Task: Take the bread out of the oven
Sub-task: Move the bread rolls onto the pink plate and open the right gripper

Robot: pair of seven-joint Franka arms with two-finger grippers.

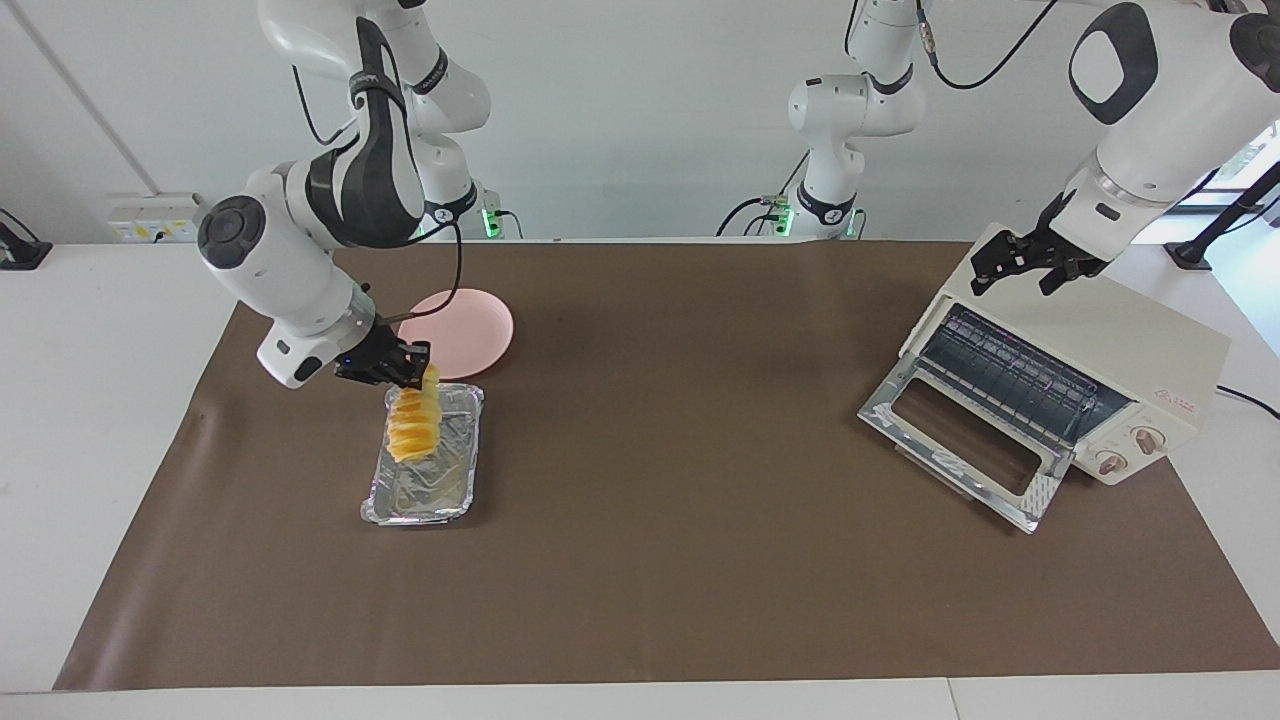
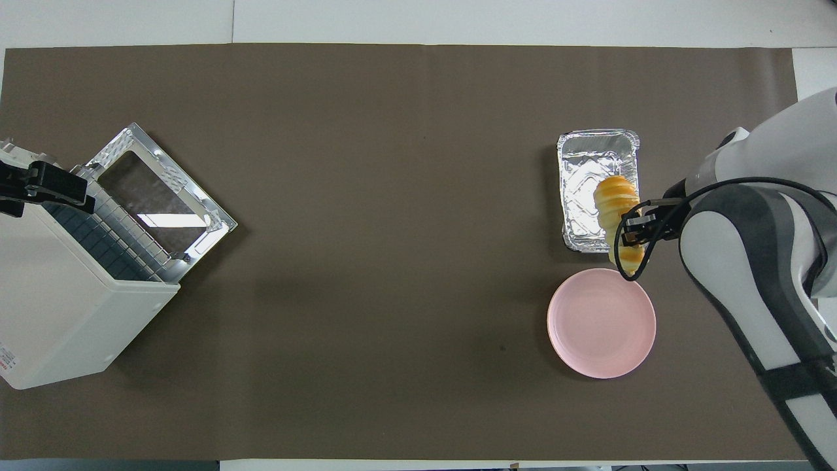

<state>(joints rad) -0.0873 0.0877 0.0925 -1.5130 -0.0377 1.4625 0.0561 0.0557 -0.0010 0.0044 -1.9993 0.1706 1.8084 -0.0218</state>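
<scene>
My right gripper is shut near the middle of the golden ridged bread. The loaf hangs tilted over the foil tray; I cannot tell if its low end touches the tray. In the overhead view the bread lies across the tray's edge under the right gripper. The cream-white oven stands at the left arm's end of the table, its glass door dropped open and its wire rack bare. My left gripper hovers over the oven's top.
A round pink plate lies beside the foil tray, nearer to the robots; it also shows in the overhead view. A brown mat covers the table. The oven's two knobs face away from the robots.
</scene>
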